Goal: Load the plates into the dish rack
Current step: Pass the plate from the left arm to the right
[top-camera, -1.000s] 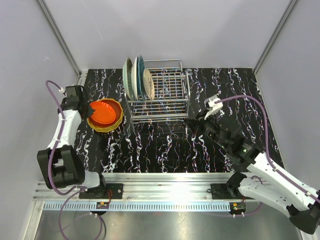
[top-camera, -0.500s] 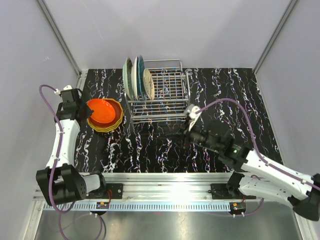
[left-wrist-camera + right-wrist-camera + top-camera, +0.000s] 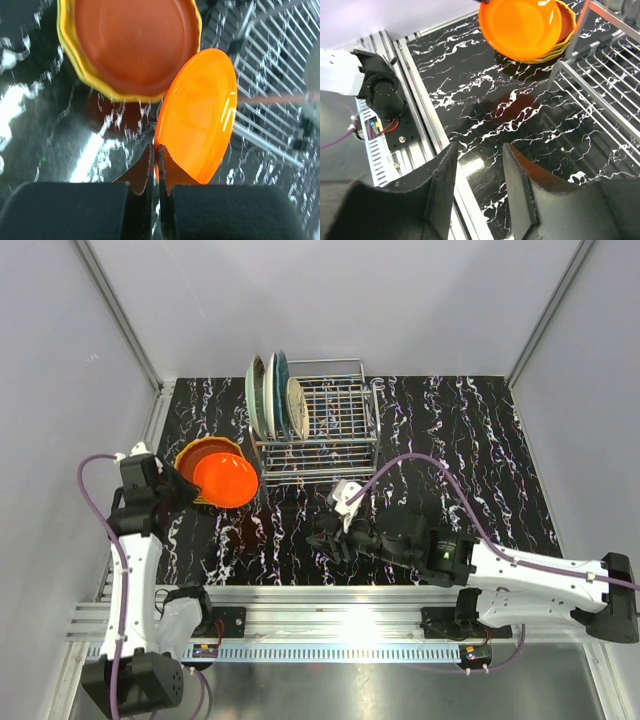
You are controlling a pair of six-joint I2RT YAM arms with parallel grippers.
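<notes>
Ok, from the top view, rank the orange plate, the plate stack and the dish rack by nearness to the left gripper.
1. orange plate: pinched at its rim by the left gripper.
2. plate stack: on the table just beyond, partly under the held plate.
3. dish rack: farther off, to the right.

Your black, white-veined table [image 3: 450,430] carries the dish rack [image 3: 335,405] at its back, with a stack of plates [image 3: 195,453] just left.

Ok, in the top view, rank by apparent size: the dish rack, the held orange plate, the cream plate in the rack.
1. dish rack
2. orange plate, face showing
3. cream plate, nearly edge-on, so its real size is unsure
</notes>
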